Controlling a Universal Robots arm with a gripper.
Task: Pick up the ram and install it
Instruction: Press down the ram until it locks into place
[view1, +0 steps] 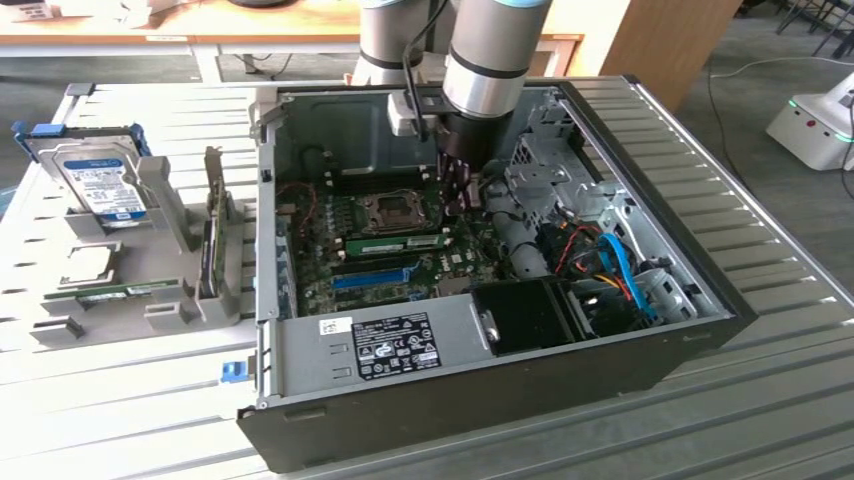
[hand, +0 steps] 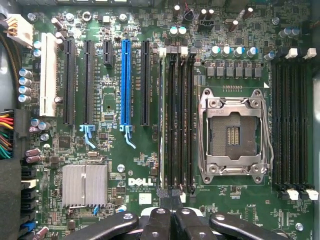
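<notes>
on the exterior view's left, the hard drive (view1: 100, 180) sits in the grey rack (view1: 160, 300). moving right, inside the open computer case (view1: 694, 330), the ram (view1: 400, 243) looks seated in a motherboard slot, also seen edge-on as a grey-green strip (hand: 161, 120), so installation seems mostly done. the arm reaches straight down into the case, its gripper (hand: 167, 220) pressed together just above the ram's end, holding nothing.

Arm reaching down, tool (hand: 167, 217) closed — fingers together
</notes>
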